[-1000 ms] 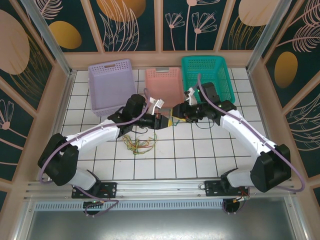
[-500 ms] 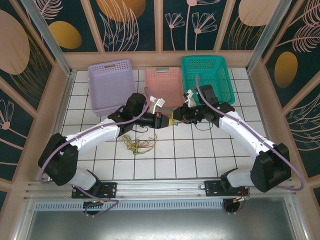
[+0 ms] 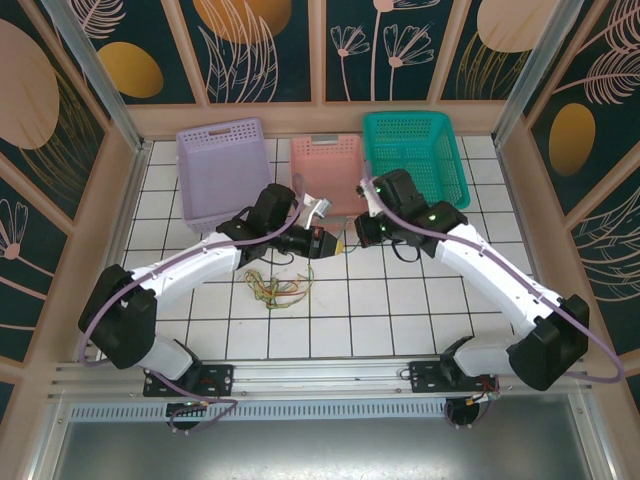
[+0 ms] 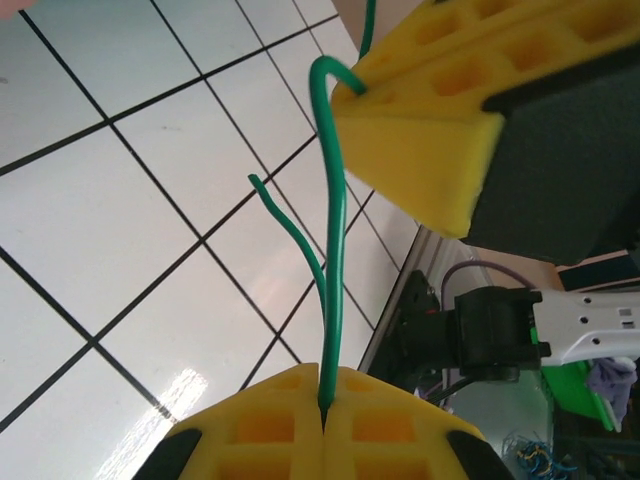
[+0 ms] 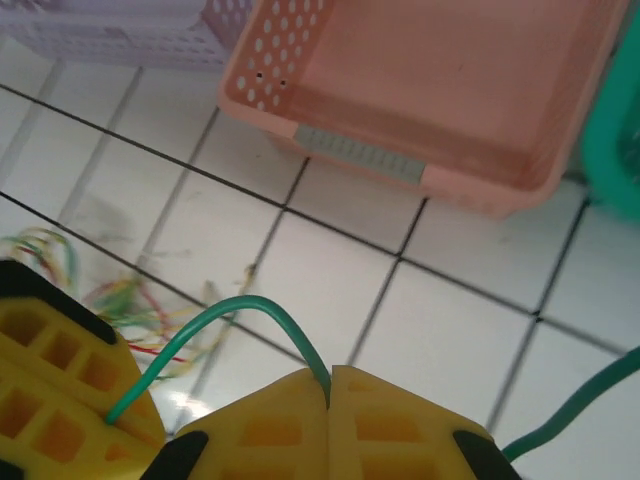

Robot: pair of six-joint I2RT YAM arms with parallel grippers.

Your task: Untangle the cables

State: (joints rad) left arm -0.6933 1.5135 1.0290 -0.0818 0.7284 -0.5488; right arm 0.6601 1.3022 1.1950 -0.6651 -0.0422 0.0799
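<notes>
The cables (image 3: pixel 281 289) lie mostly as a loose bundle on the tabletop (image 4: pixel 120 230), on the arm-base side of the pink basket (image 5: pixel 262 70) and off toward its left. One green cable (image 4: pixel 332 250) is held clear of the surface just in front of that basket. The left jaws are pressed fully together on one part of this green cable and the right jaws are likewise clamped on another, with a short bowed span between them. Judgement: the step in hand is drawing this strand free. It is best done by parting the two grips slowly and evenly along the front of the pink basket, keeping some slack in the span so neither clamp slips, and lifting away from the bundle. Limits: one end of the green cable runs out of the right wrist frame. A second green strand in the left wrist view may be its tail or another wire; undetermined. The bundle is blurred, so crossings cannot be counted.
</notes>
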